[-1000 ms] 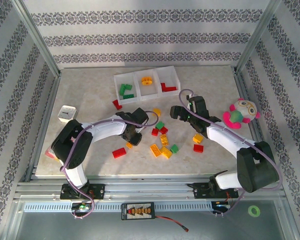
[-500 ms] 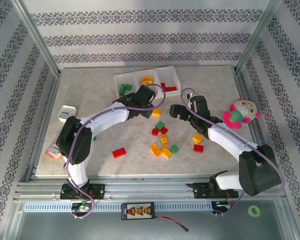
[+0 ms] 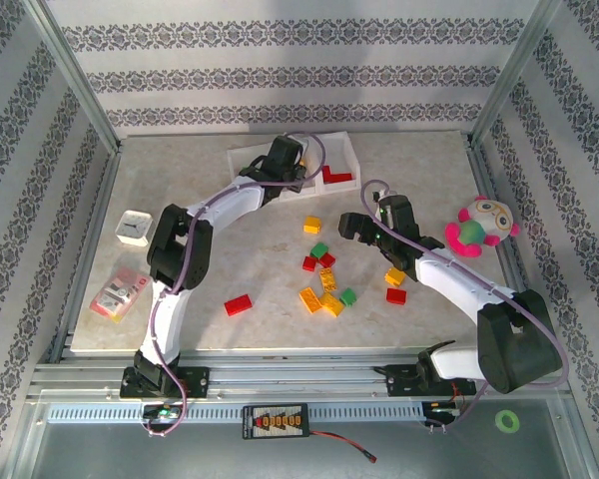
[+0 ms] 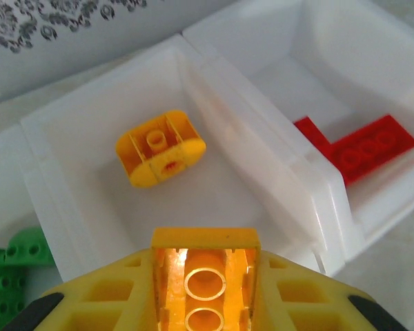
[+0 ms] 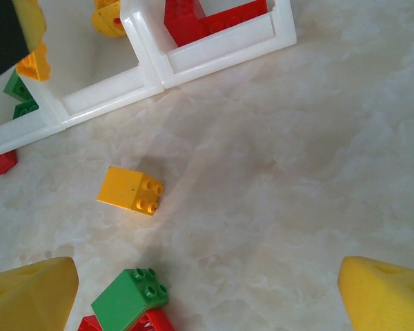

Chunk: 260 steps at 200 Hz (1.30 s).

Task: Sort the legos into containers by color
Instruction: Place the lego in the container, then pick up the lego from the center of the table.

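Observation:
My left gripper (image 3: 285,160) hangs over the middle of the three joined white containers (image 3: 351,165), shut on a yellow-orange lego (image 4: 204,276). Below it in that bin (image 4: 262,145) lies another yellow lego (image 4: 160,147). Red legos (image 4: 359,148) lie in the right bin and green ones (image 4: 7,276) in the left. My right gripper (image 3: 359,225) stands open low over the table, nothing between its fingers (image 5: 27,296). Ahead of it sit a loose yellow lego (image 5: 130,190) and a green one (image 5: 130,300). Several more legos (image 3: 324,284) are scattered mid-table.
A pink-and-green plush toy (image 3: 479,228) sits at the right. A small white box (image 3: 134,228) and a clear packet (image 3: 120,291) lie at the left. A lone red lego (image 3: 238,304) lies near the front, and yellow and red ones (image 3: 395,285) sit under the right arm.
My left arm has swung from the middle of the table up to the bins, carrying the yellow-orange lego. The right gripper has barely shifted and stays open.

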Available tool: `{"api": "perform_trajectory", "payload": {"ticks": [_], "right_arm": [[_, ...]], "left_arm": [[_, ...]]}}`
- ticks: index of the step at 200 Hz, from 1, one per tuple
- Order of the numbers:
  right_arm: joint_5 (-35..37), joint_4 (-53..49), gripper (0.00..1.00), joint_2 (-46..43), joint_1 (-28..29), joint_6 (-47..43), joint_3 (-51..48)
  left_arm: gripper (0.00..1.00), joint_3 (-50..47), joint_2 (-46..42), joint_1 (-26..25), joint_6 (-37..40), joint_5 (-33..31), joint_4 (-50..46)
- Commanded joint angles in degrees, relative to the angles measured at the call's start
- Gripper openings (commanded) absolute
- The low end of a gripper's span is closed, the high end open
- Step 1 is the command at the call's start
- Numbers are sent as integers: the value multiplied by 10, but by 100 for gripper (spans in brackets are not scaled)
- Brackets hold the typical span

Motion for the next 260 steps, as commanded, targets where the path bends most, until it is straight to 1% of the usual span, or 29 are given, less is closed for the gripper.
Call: {"api": "perform_trajectory", "payload": {"ticks": [1, 19, 52, 83, 101, 110, 143, 161, 189, 212, 242, 260], "right_arm": [[-7, 21, 97, -3, 7, 2, -2], [-8, 22, 97, -4, 6, -2, -1], [-11, 10, 97, -8, 6, -5, 6], [-8, 2, 97, -21, 6, -8, 5], [-11, 1, 98, -28, 7, -14, 4], [-13, 1, 98, -31, 9, -20, 4], [-15, -9, 98, -47, 18, -40, 6], [-18, -21, 98, -49, 23, -42, 10], [-16, -24, 98, -48, 35, -44, 11], [-14, -22, 98, -38, 47, -45, 15], [-9, -23, 98, -21, 67, -44, 29], [-3, -33, 98, -8, 81, -40, 43]], "left_arm": [[31, 28, 21, 11, 13, 22, 49], [31, 49, 46, 18, 14, 30, 53], [31, 111, 94, 31, 16, 40, 33], [32, 140, 112, 36, 17, 48, 21], [41, 142, 110, 36, 15, 59, 18], [47, 142, 105, 36, 11, 62, 16], [75, 119, 65, 36, -6, 86, 22], [89, 77, 21, 36, -12, 96, 37], [100, -35, -72, 35, -22, 116, 96], [99, -133, -154, 31, -17, 127, 141], [99, -279, -261, 16, 3, 87, 196], [99, -370, -327, 5, 15, 76, 227]]}}
